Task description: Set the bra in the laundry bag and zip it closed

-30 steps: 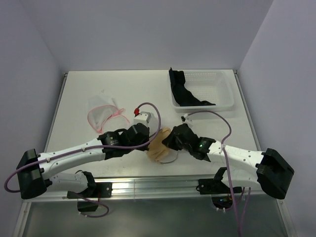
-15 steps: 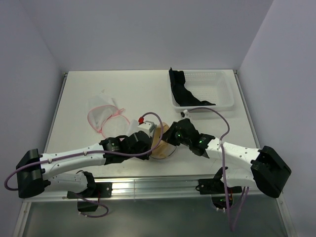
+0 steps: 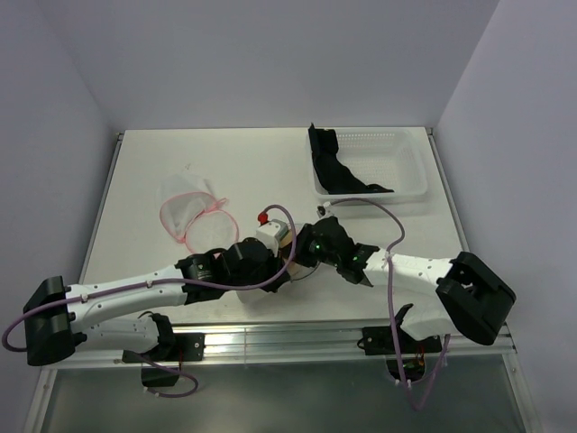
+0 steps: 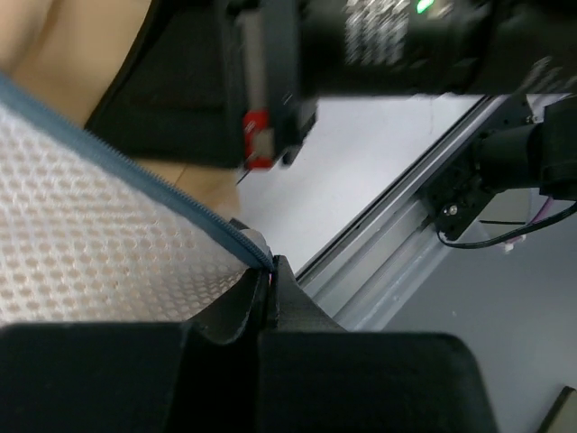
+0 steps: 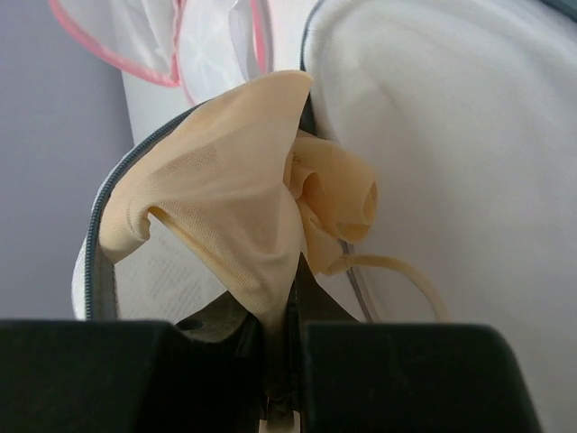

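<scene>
My right gripper (image 5: 287, 307) is shut on a fold of the beige bra (image 5: 234, 198), which bunches at the open mouth of the white mesh laundry bag (image 5: 451, 135) with a grey zipper edge (image 5: 108, 216). A bra strap (image 5: 397, 271) loops over the bag. My left gripper (image 4: 268, 269) is shut on the bag's zipper edge (image 4: 135, 180), with the mesh (image 4: 90, 253) to its left. In the top view both grippers meet near the table's front middle, the left one (image 3: 278, 268) and the right one (image 3: 304, 252). The bra and bag are mostly hidden beneath them.
A second mesh bag with pink trim (image 3: 189, 212) lies to the back left. A white basket (image 3: 401, 167) with a black garment (image 3: 338, 171) draped over its left wall stands at the back right. The table's metal front rail (image 4: 397, 244) is close to the left gripper.
Both grippers have closed in on each other, the right one moving left and away from the front edge. The bra, earlier plain between them, is now mostly covered by the arms.
</scene>
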Controlling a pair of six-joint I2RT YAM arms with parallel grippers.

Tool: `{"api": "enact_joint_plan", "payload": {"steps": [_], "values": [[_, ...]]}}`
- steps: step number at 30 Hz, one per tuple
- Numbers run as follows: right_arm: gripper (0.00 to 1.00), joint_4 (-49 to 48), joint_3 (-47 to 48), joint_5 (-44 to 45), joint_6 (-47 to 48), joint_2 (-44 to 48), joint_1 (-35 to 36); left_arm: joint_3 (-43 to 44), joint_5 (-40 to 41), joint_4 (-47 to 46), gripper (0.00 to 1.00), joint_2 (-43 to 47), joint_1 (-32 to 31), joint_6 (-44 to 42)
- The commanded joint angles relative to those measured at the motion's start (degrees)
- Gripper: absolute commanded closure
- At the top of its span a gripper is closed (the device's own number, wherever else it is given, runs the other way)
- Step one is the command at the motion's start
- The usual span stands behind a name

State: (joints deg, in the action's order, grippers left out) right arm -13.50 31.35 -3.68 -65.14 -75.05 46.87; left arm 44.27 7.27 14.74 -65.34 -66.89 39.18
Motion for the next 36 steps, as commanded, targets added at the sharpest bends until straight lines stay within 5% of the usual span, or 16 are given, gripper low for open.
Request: {"api": "enact_joint_plan", "payload": {"steps": [1, 17, 20, 24, 27, 36], "values": [[1.00, -4.3, 2.7, 1.2, -0.6, -1.7, 2.2, 0.6, -2.2, -6.2, 1.00, 1.7, -0.5, -3.0], [1.00, -0.6, 5.6, 2.7, 9.0, -8.0, 6.0, 1.0, 17.4, 0.5, 1.00, 1.4, 0.0, 2.9], [0.88, 2.8, 7.7, 2.7, 12.2, -8.2, 6.1, -0.1, 19.3, 1.4, 1.00, 1.8, 0.0, 4.8], [0.56, 6.5, 9.0, 4.4, 15.0, -5.8, 6.6, -0.9, 20.8, 2.7, 1.00, 1.9, 0.0, 6.4], [0.43, 9.5, 10.0, 6.5, 15.9, -3.3, 6.9, -1.4, 21.1, 2.7, 1.00, 1.5, 0.0, 7.1], [0.31, 24.6, 14.8, 16.0, 16.9, 4.6, 7.0, -2.0, 21.0, 1.8, 1.00, 1.4, 0.0, 8.1]]}}
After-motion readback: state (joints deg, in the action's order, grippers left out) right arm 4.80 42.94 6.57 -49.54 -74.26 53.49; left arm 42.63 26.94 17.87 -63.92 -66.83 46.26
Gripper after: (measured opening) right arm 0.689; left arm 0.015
